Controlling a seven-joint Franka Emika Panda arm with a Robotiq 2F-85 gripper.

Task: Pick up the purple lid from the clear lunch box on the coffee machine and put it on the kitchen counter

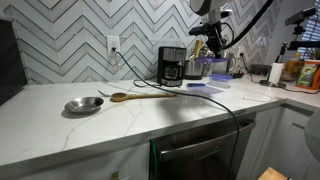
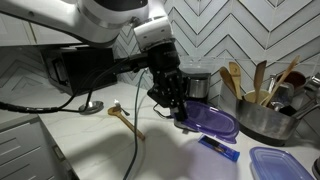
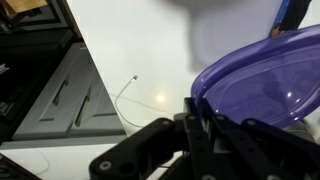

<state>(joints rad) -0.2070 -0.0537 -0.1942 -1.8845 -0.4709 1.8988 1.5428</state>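
The purple lid [image 2: 214,122] hangs tilted well above the white kitchen counter [image 2: 100,140], and my gripper [image 2: 180,106] is shut on its near edge. In the wrist view the lid [image 3: 262,80] fills the right side, with its rim pinched between my black fingers [image 3: 200,122]. In an exterior view the gripper [image 1: 204,52] holds the lid [image 1: 211,59] to the right of the black coffee machine [image 1: 172,65]. The coffee machine [image 2: 197,82] also shows behind the gripper. I cannot make out the clear lunch box.
A small thin blue item [image 2: 219,148] lies on the counter below the lid. A blue-lidded container [image 2: 278,163] sits nearby. A pot of wooden utensils [image 2: 262,112] stands behind. A wooden spoon [image 1: 141,96] and a metal bowl [image 1: 84,104] lie further along. A black cable crosses the counter.
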